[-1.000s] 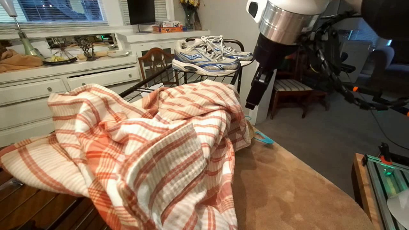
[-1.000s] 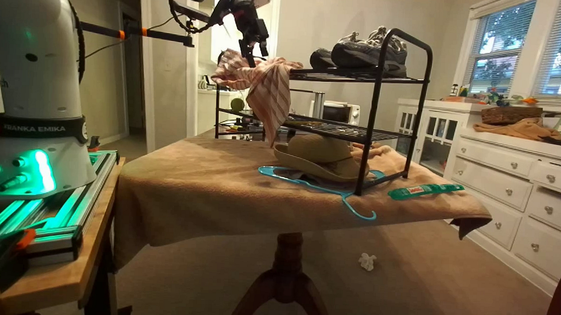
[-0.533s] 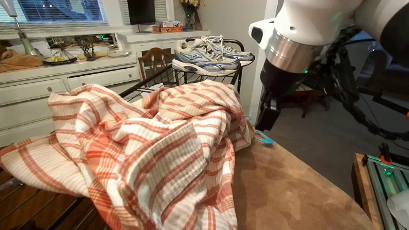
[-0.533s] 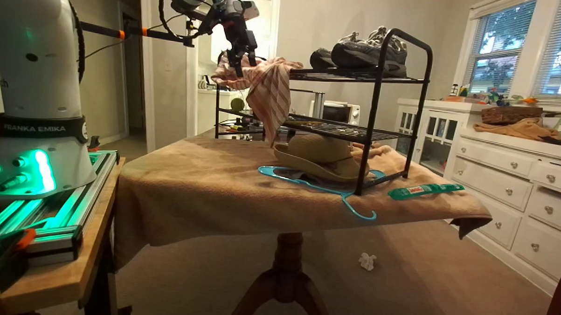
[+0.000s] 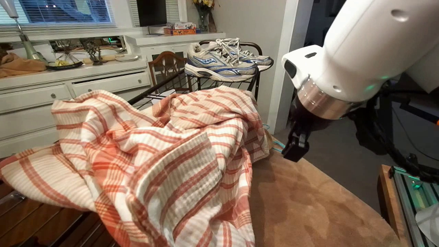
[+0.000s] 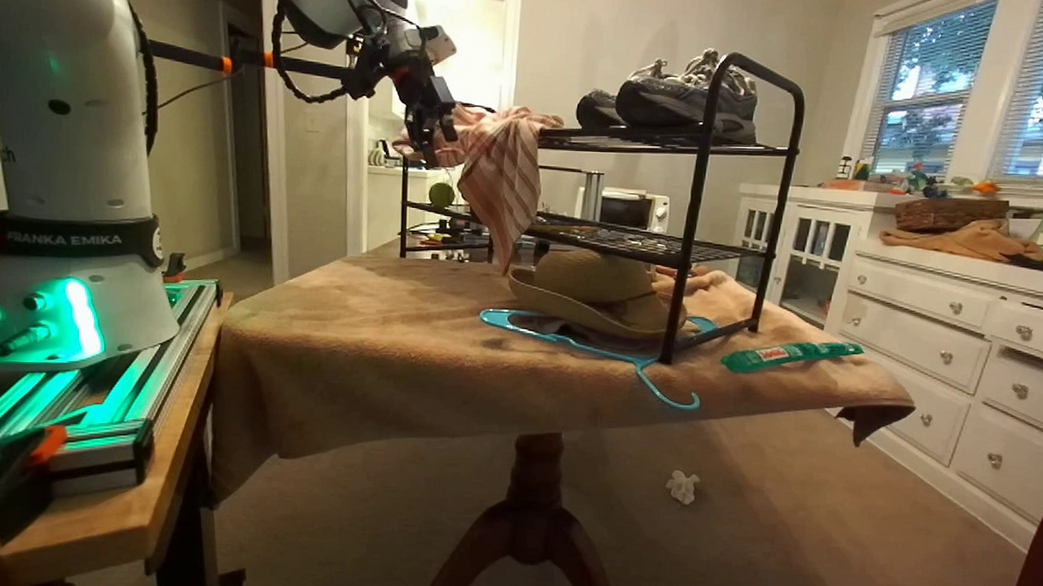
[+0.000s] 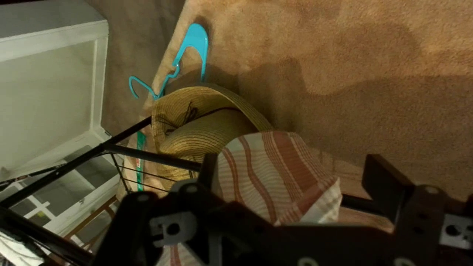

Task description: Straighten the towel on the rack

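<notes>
A red-and-white striped towel (image 5: 178, 164) lies crumpled over the top shelf of the black metal rack (image 6: 702, 204). One part of it hangs down as a pointed flap (image 6: 501, 188) at the rack's side. My gripper (image 5: 291, 154) is beside the towel's hanging side, apart from it in this exterior view. In an exterior view the gripper (image 6: 436, 142) overlaps the towel's near end. In the wrist view the gripper (image 7: 295, 166) is open, fingers wide apart, with a hanging towel corner (image 7: 266, 170) showing between and beyond them. I see no hold on the cloth.
Grey-blue sneakers (image 5: 219, 65) stand on the rack's far top end. A straw hat (image 6: 591, 282), a blue hanger (image 6: 572, 342) and a green packet (image 6: 788, 354) lie low by the rack. A brown cloth (image 6: 381, 340) covers the table.
My gripper has moved down and away from the rack top, to the towel's side: down-right in one exterior picture, down-left in the opposite one. The towel has not visibly moved.
</notes>
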Motion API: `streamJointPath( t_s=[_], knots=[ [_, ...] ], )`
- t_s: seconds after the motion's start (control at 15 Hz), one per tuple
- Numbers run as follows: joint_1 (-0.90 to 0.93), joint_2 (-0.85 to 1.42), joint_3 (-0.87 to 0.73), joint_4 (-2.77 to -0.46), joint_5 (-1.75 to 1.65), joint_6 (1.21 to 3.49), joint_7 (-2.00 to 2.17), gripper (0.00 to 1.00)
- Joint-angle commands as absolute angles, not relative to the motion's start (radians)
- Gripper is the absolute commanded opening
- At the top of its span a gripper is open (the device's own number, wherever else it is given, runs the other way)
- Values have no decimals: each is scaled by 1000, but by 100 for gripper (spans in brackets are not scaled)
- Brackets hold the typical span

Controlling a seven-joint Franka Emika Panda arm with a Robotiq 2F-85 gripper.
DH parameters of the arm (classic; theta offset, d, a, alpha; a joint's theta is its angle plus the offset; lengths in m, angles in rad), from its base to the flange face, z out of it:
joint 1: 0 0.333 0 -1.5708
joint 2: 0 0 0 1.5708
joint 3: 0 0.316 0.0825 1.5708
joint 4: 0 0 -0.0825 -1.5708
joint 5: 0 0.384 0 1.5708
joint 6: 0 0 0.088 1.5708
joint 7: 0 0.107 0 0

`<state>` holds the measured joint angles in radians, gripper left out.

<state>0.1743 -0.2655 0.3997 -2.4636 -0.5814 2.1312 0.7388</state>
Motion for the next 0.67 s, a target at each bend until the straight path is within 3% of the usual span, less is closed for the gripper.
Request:
streamJointPath(
  t_s=[0.0, 0.6],
  knots=[
    [173, -238, 429, -2491, -678, 2151, 941, 100],
    [206, -110, 415, -2448, -855, 2151, 1355, 100]
  ],
)
